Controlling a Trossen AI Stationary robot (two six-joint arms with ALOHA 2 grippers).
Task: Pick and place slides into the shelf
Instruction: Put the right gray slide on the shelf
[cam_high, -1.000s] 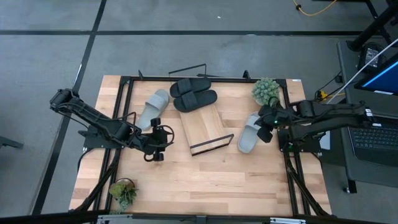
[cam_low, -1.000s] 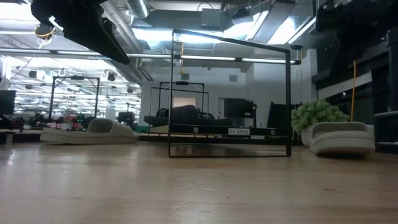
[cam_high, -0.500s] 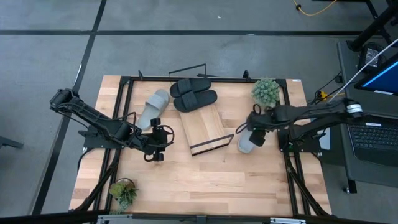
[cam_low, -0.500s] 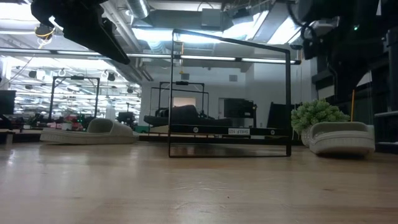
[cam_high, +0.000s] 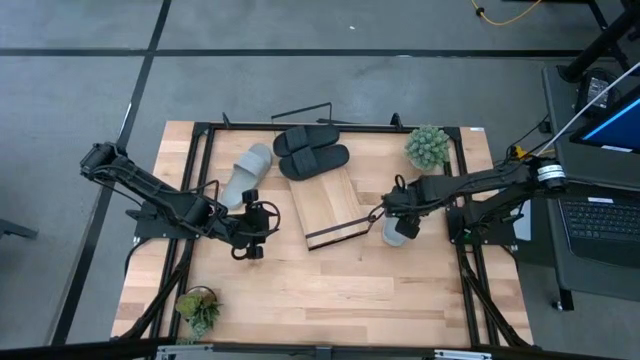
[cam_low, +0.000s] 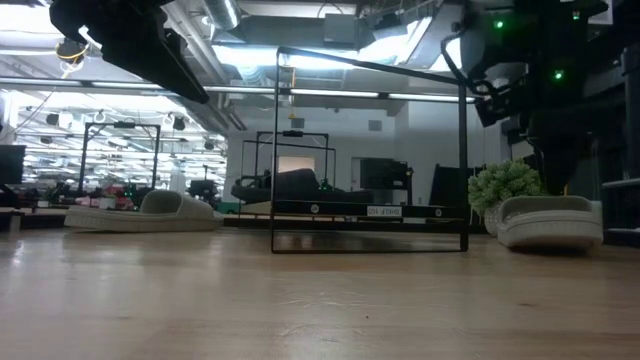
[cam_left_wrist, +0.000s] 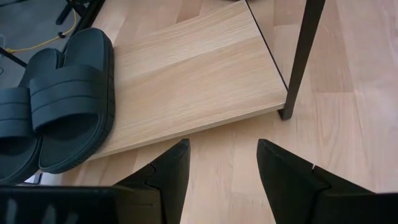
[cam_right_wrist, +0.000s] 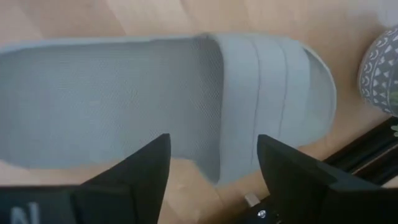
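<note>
Two grey slides lie soles down on the table: one at the left, one at the right. Two black slides lie side by side at the far end of the slanted shelf board. My right gripper hangs open just above the right grey slide, near where the strap begins. I see no touch. My left gripper stands open, well above the table, left of the shelf and pointing at it.
A potted plant stands behind the right grey slide, close to my right arm. Another plant stands at the near left corner. The shelf's black wire frame rises mid-table. Bare tabletop lies toward the near edge.
My right gripper has come down over the right grey slide. The slide has not moved. My left arm has kept still.
</note>
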